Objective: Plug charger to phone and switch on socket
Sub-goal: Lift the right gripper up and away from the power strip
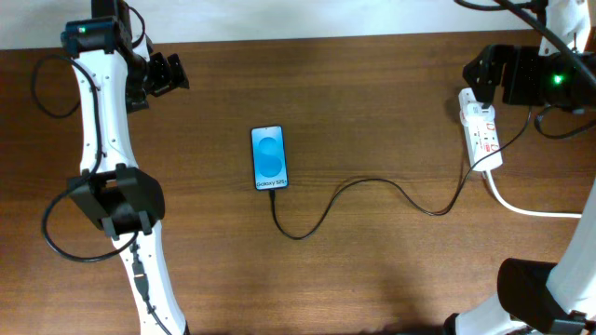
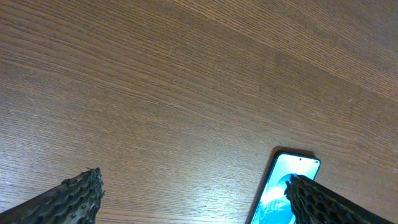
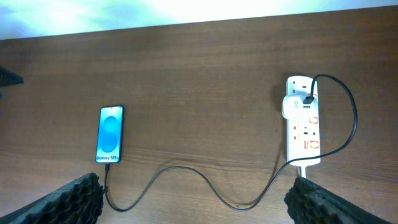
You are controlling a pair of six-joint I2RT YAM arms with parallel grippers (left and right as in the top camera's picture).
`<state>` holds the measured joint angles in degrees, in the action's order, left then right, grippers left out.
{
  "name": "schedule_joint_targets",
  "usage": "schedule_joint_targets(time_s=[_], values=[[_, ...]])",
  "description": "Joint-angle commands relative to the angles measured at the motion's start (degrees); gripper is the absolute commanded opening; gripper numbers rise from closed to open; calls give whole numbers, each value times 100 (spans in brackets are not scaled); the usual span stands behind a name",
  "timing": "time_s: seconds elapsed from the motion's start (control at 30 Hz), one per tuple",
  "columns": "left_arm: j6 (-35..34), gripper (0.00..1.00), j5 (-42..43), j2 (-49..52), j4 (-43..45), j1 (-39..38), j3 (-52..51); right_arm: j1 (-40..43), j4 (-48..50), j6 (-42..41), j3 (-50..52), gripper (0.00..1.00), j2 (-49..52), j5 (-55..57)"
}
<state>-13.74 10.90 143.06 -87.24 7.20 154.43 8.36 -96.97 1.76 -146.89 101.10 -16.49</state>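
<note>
The phone (image 1: 269,157) lies flat mid-table with its blue screen lit; it also shows in the left wrist view (image 2: 280,190) and the right wrist view (image 3: 111,134). The charger cable (image 1: 372,184) runs from the phone's near end in a wavy line to the socket (image 1: 482,138), a white power strip at the right; in the right wrist view the cable (image 3: 205,180) meets the phone's bottom edge and the socket (image 3: 303,121). My left gripper (image 1: 169,73) is open, high at the far left. My right gripper (image 1: 480,74) is open above the socket's far end.
A thick white cord (image 1: 531,208) leaves the socket toward the right edge. The left arm's base and cables (image 1: 116,209) stand at the left. The right arm's base (image 1: 526,288) is at the bottom right. Bare wood table (image 1: 372,261) lies between.
</note>
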Motion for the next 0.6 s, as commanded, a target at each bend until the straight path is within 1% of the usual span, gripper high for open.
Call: schedule_joint_targets(time_s=[0.0, 0.13, 0.23, 0.27, 0.57], values=[[-35, 99, -24, 9, -4, 9, 76, -48, -33, 39, -44, 98, 22, 66], [-35, 100, -24, 9, -4, 9, 76, -48, -33, 39, -44, 99, 22, 66], [-35, 99, -24, 9, -4, 9, 76, -48, -33, 39, -44, 98, 26, 1690], [-35, 99, -24, 7, -4, 9, 76, -48, -33, 39, -44, 98, 26, 1810], [-35, 99, -24, 9, -4, 9, 76, -48, -33, 39, -42, 98, 26, 1871]])
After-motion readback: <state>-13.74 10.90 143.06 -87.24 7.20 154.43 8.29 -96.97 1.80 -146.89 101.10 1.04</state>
